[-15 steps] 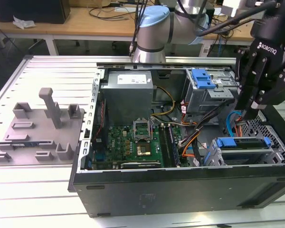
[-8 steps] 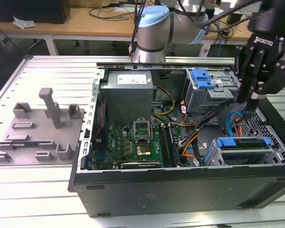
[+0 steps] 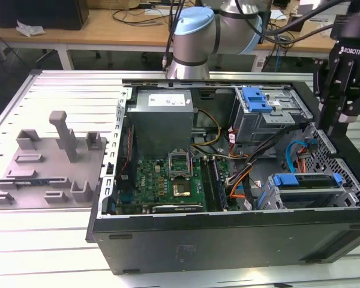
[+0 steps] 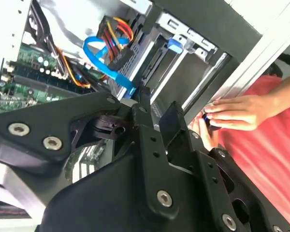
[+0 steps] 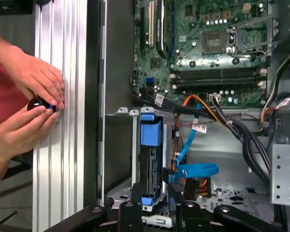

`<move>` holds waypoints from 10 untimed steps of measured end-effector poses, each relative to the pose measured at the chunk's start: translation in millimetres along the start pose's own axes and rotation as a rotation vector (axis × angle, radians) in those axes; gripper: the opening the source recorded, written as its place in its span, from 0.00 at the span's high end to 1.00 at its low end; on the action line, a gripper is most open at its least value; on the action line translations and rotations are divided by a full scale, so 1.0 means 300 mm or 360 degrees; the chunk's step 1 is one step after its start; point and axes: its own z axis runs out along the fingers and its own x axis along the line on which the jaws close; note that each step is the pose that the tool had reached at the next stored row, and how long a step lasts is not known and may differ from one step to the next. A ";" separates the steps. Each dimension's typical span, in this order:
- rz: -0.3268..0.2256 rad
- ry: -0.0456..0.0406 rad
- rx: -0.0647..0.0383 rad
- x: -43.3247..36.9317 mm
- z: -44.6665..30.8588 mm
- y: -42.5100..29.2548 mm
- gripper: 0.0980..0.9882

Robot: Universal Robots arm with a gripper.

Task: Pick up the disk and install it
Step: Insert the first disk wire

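The disk [image 3: 304,182], its blue rails showing, sits in the grey drive cage at the corner of the open computer case [image 3: 228,240] nearest the camera, on the exterior view's right. In the first wrist view the disk [image 5: 147,166] stands edge-on in that cage under a blue handle [image 5: 151,132]. My gripper [image 3: 327,127] hangs just above the cage end of the case. Its black fingers [image 5: 135,205] stand a little apart, half open. In the second wrist view the gripper [image 4: 159,110] hovers over the cage and a blue cable.
A second cage with a blue latch piece [image 3: 256,99] sits farther back. A blue ribbon cable [image 5: 191,166], wire bundles and the motherboard [image 3: 168,180] fill the case. A person's hands [image 5: 34,96] hold a small dark object on the table rail beside the case. A grey fixture [image 3: 48,162] stands at the exterior view's left.
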 end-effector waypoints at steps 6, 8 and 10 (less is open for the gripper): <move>0.0073 -0.0001 0.0032 -0.011 -0.001 0.000 0.71; 0.0105 0.0000 0.0025 -0.011 0.000 0.000 0.71; 0.0140 -0.0001 0.0015 -0.013 0.002 0.000 0.71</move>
